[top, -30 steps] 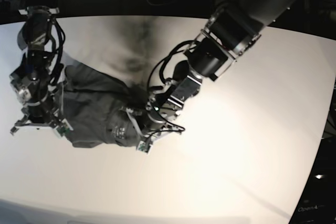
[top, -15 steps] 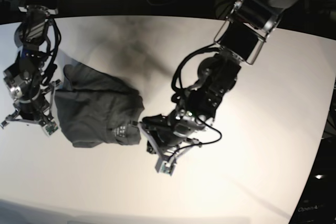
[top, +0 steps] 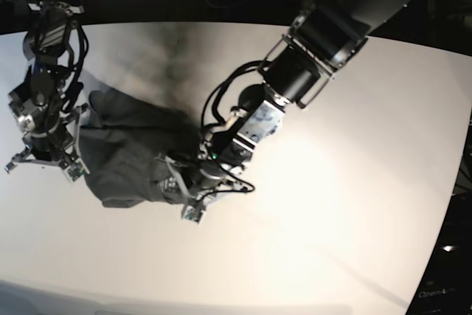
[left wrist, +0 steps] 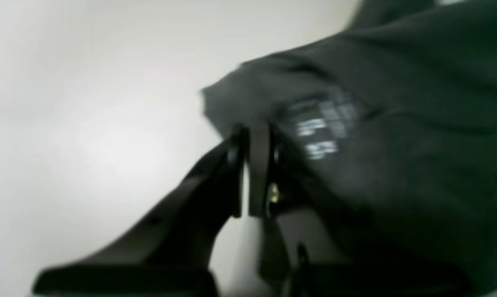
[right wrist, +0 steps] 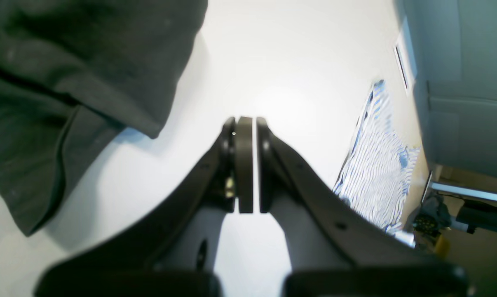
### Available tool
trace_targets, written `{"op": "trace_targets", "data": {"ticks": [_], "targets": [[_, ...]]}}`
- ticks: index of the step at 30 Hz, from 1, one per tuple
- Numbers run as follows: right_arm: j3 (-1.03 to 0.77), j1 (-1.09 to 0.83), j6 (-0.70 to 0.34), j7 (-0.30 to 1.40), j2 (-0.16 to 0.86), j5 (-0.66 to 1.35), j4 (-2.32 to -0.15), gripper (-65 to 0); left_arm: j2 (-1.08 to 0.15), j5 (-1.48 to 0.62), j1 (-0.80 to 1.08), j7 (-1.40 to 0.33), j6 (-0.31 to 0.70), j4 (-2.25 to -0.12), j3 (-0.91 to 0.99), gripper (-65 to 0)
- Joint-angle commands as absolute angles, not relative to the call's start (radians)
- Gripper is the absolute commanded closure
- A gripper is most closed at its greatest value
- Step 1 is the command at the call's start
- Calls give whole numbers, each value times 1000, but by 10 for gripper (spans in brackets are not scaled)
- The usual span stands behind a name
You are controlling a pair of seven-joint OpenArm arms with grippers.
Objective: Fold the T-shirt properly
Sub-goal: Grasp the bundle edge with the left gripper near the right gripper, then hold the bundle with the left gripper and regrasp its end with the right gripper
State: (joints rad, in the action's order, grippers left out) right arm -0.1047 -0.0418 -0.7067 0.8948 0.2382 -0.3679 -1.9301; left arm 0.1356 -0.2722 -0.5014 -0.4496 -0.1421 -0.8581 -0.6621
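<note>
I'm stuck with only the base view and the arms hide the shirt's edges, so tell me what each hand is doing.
Observer: The right hand is shut on nothing; its pads sit over bare white table, clear of the T-shirt.
Operator: Now report the left one.
Observer: The left hand is shut too, tips right at the shirt's edge; blur hides whether cloth is pinched.
Operator: Give me a landmark near it.
Observer: The white neck label lies face up just beside those tips.
Operator: Say what else is around.
Observer: A blue-and-white striped cloth hangs beyond the table's far edge.
</note>
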Motion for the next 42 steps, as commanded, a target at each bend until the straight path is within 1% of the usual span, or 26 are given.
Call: {"op": "trace_targets", "data": {"ticks": [1,4,6,8,16,18,20,23,27,30,32,35,37,40,42], "targets": [[-111,-31,-698,886,254,-374,-1948,0,157,-271,-542,-409,-137,-854,-659,-27],[-111,-31,-698,886,249,-374,-1948,0,157,-271,-542,-355,-127,-809,-661,-27],[-111,-31,-698,886,248,-374,-1948,0,157,-271,-542,-340,-81,-805,-656,-27],[-111,-31,-698,886,248,-374,-1948,0,157,-271,-542,-338,-62,-805,-654,-27],[-111,-53,-698,886,248,-374,-1949,0,157,-265,-542,-337,-54,-799,-657,-27],[-113,-53,-698,894,246,-374,-1951,0,157,-262,-549,-334,-53,-751,-659,-27],[-133,-53,-698,895,243,-374,-1952,0,157,-263,-568,-288,-53,-676,-661,-27],[-219,-58,-698,895,185,-371,-1952,0,157,-262,-575,-214,-53,-565,-661,-27],[-282,-51,-698,895,125,-369,-1951,0,157,-262,-573,-163,-53,-510,-661,-27],[-332,-47,-698,892,48,-369,-1951,0,157,-262,-573,-162,-53,-509,-661,-27],[-392,-31,-698,898,-28,-358,-1952,0,157,-262,-575,-162,-51,-509,-661,-27],[-483,-24,-698,943,-119,-314,-1951,0,157,-262,-573,-162,-51,-509,-661,-27],[-506,-22,-698,981,-139,-263,-1951,0,157,-262,-570,-162,-51,-509,-661,-27],[-504,-28,-698,1030,-140,-163,-1949,0,157,-262,-570,-166,-51,-509,-661,-27],[-503,-19,-698,1052,-140,-151,-1949,-7,157,-262,-570,-166,-51,-509,-662,-27]]}}
